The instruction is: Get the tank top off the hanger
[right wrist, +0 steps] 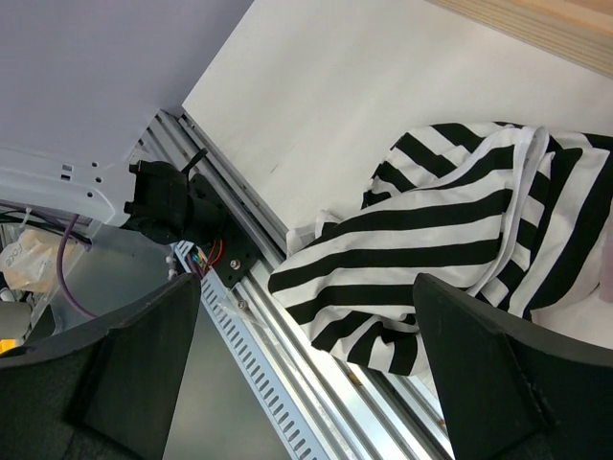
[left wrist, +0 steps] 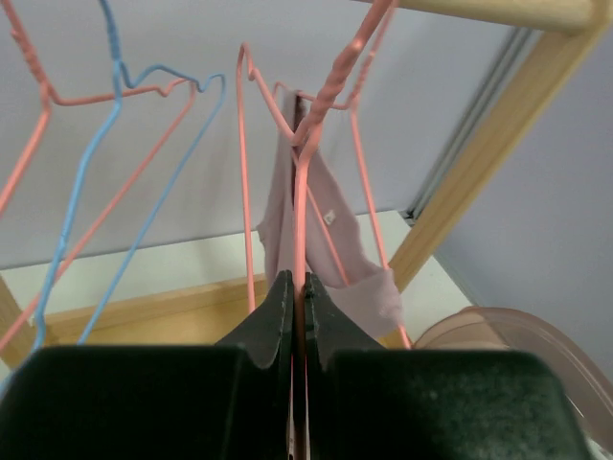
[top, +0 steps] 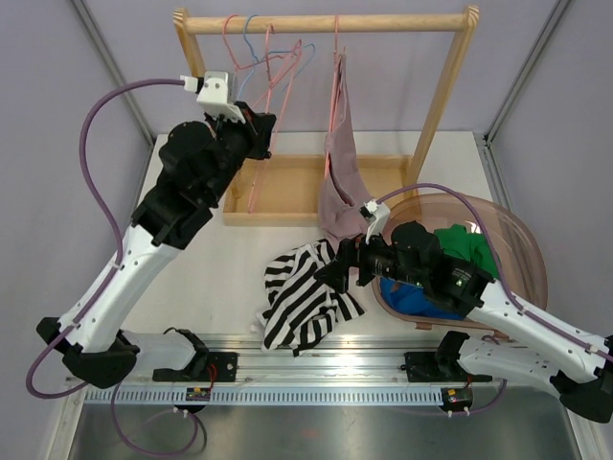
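The mauve tank top (top: 340,168) hangs from a pink hanger (top: 337,43) on the wooden rack (top: 326,21). In the left wrist view the tank top (left wrist: 316,240) hangs just beyond my fingertips. My left gripper (top: 265,125) is raised by the hangers, to the left of the tank top. It (left wrist: 299,285) is shut on a pink hanger wire (left wrist: 303,192). I cannot tell if this wire belongs to the tank top's hanger. My right gripper (top: 335,273) is open and empty, high over a black-and-white striped garment (top: 302,297). The garment (right wrist: 450,240) lies on the table, well below its spread fingers (right wrist: 306,374).
Several empty pink and blue hangers (top: 273,57) hang at the rack's left end. A translucent brown basket (top: 522,240) at the right holds green and blue clothes. The rack's wooden base tray (top: 287,187) lies behind the striped garment. The metal rail (top: 316,369) runs along the near edge.
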Robot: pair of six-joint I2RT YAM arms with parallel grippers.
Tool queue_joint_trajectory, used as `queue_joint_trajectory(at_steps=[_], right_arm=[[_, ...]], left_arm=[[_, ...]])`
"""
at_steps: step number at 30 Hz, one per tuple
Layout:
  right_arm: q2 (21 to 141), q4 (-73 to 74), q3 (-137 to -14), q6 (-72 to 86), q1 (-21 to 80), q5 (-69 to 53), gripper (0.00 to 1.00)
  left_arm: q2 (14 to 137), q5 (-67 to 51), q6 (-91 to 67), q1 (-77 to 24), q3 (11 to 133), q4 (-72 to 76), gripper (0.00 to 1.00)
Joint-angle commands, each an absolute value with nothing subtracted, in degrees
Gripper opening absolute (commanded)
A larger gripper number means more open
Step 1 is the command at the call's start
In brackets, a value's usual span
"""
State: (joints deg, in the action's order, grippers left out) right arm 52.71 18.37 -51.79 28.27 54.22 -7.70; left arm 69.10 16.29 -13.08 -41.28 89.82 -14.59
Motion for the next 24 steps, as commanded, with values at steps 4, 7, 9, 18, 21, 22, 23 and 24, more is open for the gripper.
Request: queue_joint_trajectory(at_steps=[4, 7, 9, 18, 21, 22, 23, 24], right_arm=[[49.75, 18.46, -50.80, 27.07, 54.67, -5.10, 1.00], [49.31, 18.81, -50.54, 26.90, 54.58, -4.75, 0.99], [49.13, 18.98, -50.45, 26.89, 54.58, -4.66, 0.99], [48.16, 19.60, -49.57, 26.98, 54.58, -4.57, 0.99], [48.51, 20.13, -49.39, 26.72, 54.67, -4.22, 0.99], [49.12, 20.30, -49.39, 26.54, 54.58, -4.22, 0.99], [49.48, 20.30, -49.48, 26.46, 54.58, -4.48, 1.00], [49.92, 20.39, -49.57, 26.28, 54.58, -4.74, 0.99]], left_arm=[[76.37, 7.06, -15.90, -32.79, 102.73, -22.41, 0.00], [81.28, 2.74, -17.40, -28.75, 108.44, -23.28, 0.00], [84.97, 2.46, -17.23, -27.07, 111.69, -25.13, 0.00], [93.43, 2.63, -19.77, -24.35, 121.38, -31.99, 0.00], [91.68, 4.30, -21.44, -24.26, 117.70, -30.85, 0.00], [90.71, 4.22, -21.62, -24.17, 116.82, -30.07, 0.01], [90.27, 4.13, -21.88, -24.17, 115.68, -29.80, 0.04], [89.83, 3.78, -22.23, -24.17, 115.40, -29.71, 0.14]])
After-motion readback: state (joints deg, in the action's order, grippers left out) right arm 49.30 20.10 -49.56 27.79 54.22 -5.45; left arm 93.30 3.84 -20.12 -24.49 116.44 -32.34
